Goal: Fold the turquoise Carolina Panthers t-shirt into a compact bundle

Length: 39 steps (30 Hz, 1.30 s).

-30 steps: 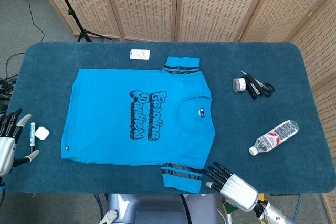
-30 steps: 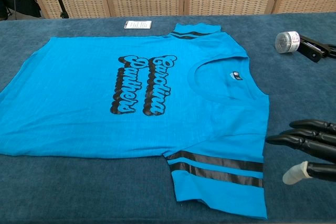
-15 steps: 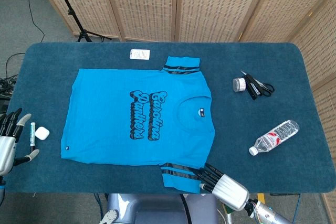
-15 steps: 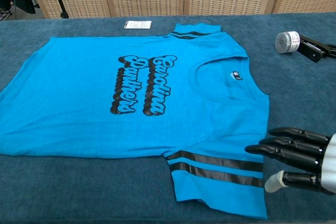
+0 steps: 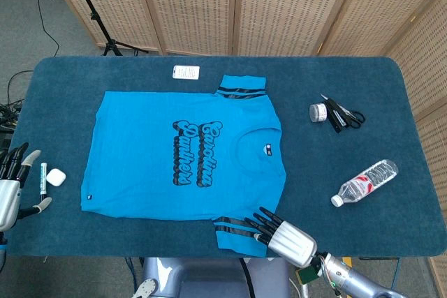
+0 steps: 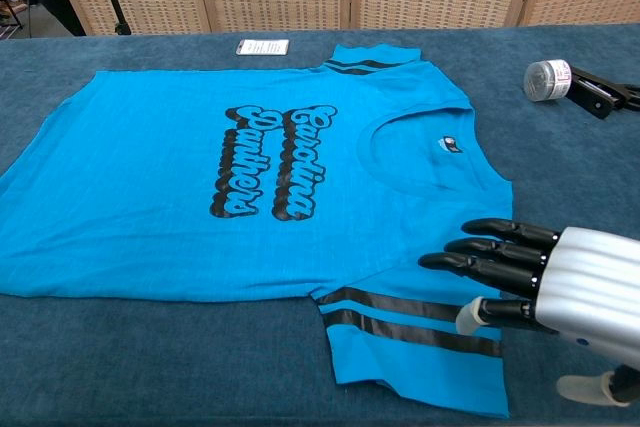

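Observation:
The turquoise Carolina Panthers t-shirt [image 5: 185,155] [image 6: 250,177] lies flat and spread out on the blue table, neck toward the right, black-striped sleeves at the near and far edges. My right hand [image 5: 283,236] [image 6: 545,282] hovers over the near sleeve [image 6: 415,342], fingers spread and pointing left, holding nothing. My left hand [image 5: 10,186] stays at the table's left edge, fingers apart and empty, well clear of the shirt; the chest view does not show it.
A white card [image 5: 186,72] lies beyond the shirt. A small jar [image 5: 318,112] and black scissors [image 5: 343,115] sit at the right, with a water bottle [image 5: 364,182] nearer. A marker [image 5: 42,174] and white case [image 5: 56,176] lie beside my left hand.
My right hand has moved left from beside the shirt until its fingers are over the near striped sleeve. The left hand and the shirt have stayed put.

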Available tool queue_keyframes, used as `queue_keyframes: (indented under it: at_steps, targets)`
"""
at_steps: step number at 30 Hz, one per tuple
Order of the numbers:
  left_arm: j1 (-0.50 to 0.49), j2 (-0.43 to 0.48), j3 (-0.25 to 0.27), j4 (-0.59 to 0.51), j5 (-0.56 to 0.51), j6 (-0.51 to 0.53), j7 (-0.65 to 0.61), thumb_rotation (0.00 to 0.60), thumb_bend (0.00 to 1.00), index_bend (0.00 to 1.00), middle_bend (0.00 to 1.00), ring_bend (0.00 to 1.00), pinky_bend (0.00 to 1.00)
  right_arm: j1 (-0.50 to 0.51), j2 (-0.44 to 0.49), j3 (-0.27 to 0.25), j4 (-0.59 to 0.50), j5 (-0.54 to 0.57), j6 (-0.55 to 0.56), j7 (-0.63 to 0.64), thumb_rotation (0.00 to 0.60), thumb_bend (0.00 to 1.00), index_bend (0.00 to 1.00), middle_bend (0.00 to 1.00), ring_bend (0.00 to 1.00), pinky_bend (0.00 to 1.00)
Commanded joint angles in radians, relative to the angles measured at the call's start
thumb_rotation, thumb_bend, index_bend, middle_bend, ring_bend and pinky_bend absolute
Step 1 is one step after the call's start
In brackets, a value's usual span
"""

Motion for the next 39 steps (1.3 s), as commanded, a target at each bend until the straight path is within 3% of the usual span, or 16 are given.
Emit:
queue_keyframes:
  at_steps: [1, 39]
  targets:
    - [0.0, 0.0, -0.001, 0.0, -0.002, -0.001, -0.001, 0.6, 0.0, 0.0, 0.0, 0.0, 0.0, 0.006, -0.009, -0.001, 0.005, 0.002, 0.002, -0.003, 0.6, 0.0, 0.3, 0.0, 0.0, 0.0]
    - [-0.001, 0.011, -0.007, -0.006, -0.017, -0.005, -0.014, 0.6, 0.0, 0.0, 0.0, 0.0, 0.0, 0.055, -0.139, 0.016, 0.068, 0.082, 0.008, -0.014, 0.6, 0.02, 0.31, 0.0, 0.0, 0.0]
